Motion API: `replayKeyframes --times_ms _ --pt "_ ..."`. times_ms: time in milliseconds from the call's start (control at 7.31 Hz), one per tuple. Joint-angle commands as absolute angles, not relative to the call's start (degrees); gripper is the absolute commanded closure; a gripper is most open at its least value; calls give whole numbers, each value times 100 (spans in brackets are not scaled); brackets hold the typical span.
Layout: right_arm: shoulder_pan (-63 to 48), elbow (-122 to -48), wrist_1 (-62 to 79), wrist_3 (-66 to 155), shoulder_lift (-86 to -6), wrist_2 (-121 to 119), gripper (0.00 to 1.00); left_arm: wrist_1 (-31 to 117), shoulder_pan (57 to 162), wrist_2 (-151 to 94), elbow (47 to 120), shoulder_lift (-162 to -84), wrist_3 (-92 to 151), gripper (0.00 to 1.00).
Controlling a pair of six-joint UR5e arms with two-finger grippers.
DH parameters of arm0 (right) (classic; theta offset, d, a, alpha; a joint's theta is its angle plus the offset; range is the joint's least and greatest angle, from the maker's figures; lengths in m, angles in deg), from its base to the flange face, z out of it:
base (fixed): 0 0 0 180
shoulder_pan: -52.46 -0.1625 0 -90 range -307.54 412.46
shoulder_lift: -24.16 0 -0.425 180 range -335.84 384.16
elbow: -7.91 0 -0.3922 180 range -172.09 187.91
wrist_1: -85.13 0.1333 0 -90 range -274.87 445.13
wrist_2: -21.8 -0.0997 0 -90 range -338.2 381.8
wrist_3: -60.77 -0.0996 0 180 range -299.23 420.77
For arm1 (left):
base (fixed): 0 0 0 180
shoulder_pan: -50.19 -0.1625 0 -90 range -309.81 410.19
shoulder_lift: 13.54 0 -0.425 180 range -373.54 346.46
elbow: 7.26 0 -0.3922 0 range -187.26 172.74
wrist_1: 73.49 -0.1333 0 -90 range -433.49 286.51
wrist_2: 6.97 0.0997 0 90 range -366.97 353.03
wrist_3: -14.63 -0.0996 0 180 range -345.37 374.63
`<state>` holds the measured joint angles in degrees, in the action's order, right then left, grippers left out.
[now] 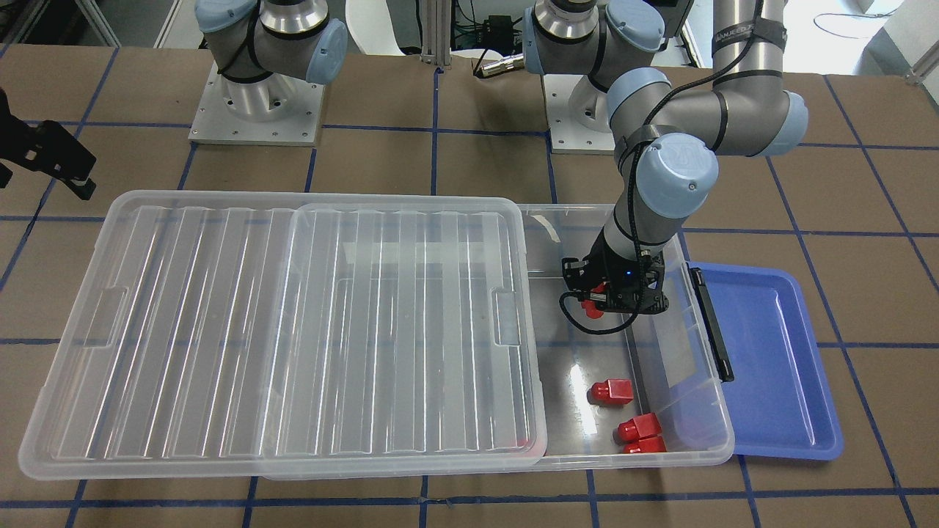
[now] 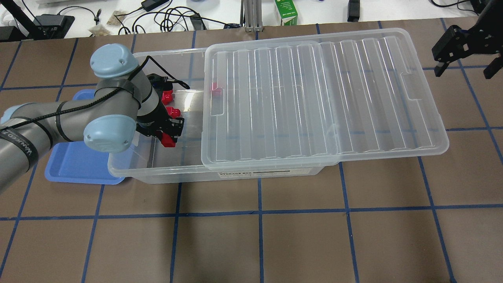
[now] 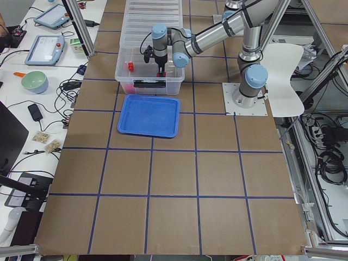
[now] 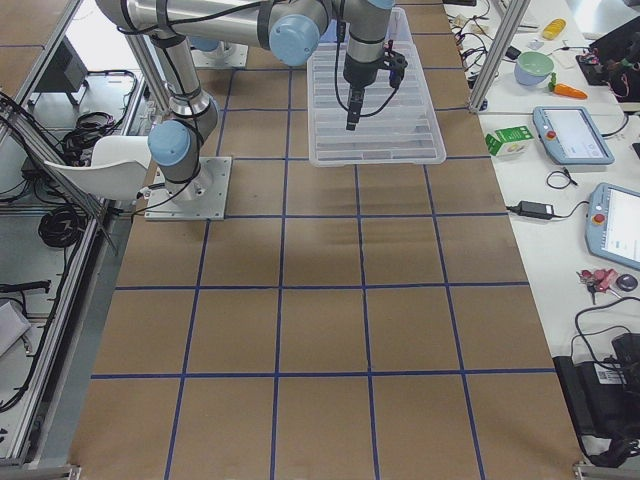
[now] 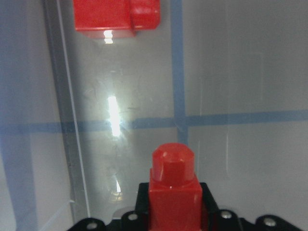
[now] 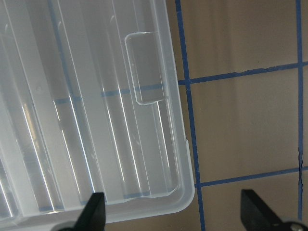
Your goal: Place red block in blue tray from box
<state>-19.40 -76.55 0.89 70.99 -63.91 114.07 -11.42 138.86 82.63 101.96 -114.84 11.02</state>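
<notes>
My left gripper (image 1: pixel 598 299) is shut on a red block (image 1: pixel 593 309) over the uncovered end of the clear box (image 1: pixel 710 411). The held block fills the bottom of the left wrist view (image 5: pixel 173 192), stub pointing away. Three more red blocks (image 1: pixel 611 392) lie on the box floor toward the operators' side, and one of them shows at the top of the left wrist view (image 5: pixel 115 17). The blue tray (image 1: pixel 770 359) lies flat just outside that end of the box, beside the black latch bar (image 1: pixel 710 323). My right gripper (image 2: pixel 465 67) is open and empty, beyond the lid's far corner.
The ribbed clear lid (image 1: pixel 293 323) lies slid sideways over most of the box and overhangs its other end (image 6: pixel 144 144). The box walls rise around the held block. Brown table with blue tape lines (image 2: pixel 259 212) lies all around.
</notes>
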Motion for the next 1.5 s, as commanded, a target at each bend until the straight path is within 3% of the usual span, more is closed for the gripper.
replayKeyframes --times_ms 0,274,547,821,957,1368 --pt "-1926 -7559 120 7123 -6470 11496 0 159 13861 8294 9369 -11172 1085 88" --pt "-1882 -7611 68 7132 -6453 11523 0 551 13765 8852 8830 -11083 980 88" --pt "-1873 -7664 67 7202 -6409 11479 0 587 13345 8865 8793 -11039 456 88" --pt "-1864 -7655 -665 7194 -5772 11479 0 570 12495 8778 8819 -11109 -922 88" --pt "-1847 -7655 -1298 7211 -5454 11522 0 474 12046 8795 8906 -11231 -1676 88" --pt "-1261 -7655 -1374 7665 -5170 11514 0 -515 11322 8681 9012 -11950 -2553 88"
